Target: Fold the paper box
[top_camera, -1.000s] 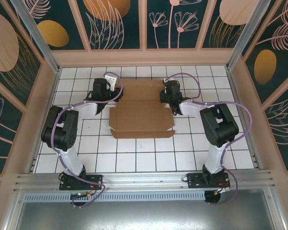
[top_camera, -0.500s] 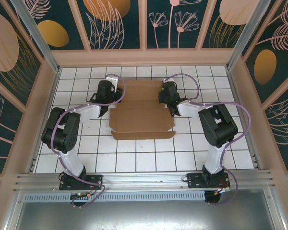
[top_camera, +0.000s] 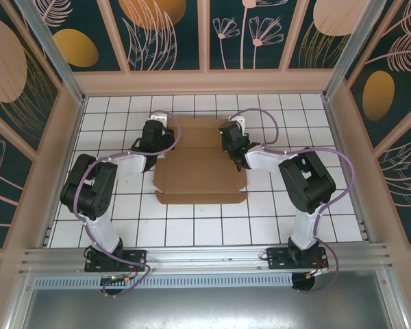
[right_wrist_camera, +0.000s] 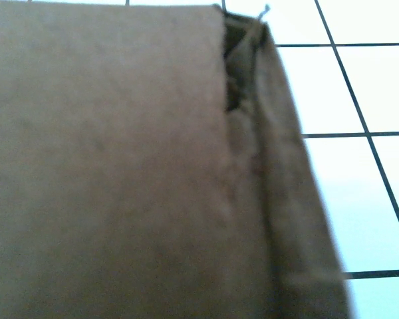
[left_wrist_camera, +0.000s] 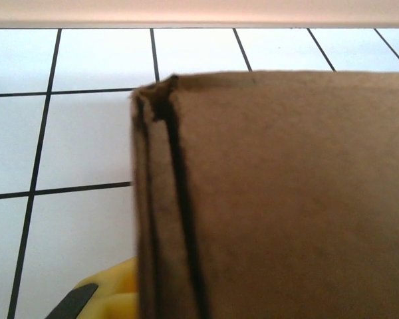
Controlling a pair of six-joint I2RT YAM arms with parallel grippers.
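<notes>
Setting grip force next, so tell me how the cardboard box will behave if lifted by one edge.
The cardboard box likely weighs little: it is thin sheet partly folded up. It would probably hinge and sag at its creases, visible across the panels. The folded side edge looks doubled, so likely stiffer there.

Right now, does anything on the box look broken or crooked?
Slightly. In the right wrist view, the paper box has a rough far right corner: its folded layers gape and a frayed wisp sticks up. Its far left corner looks rumpled too.
</notes>
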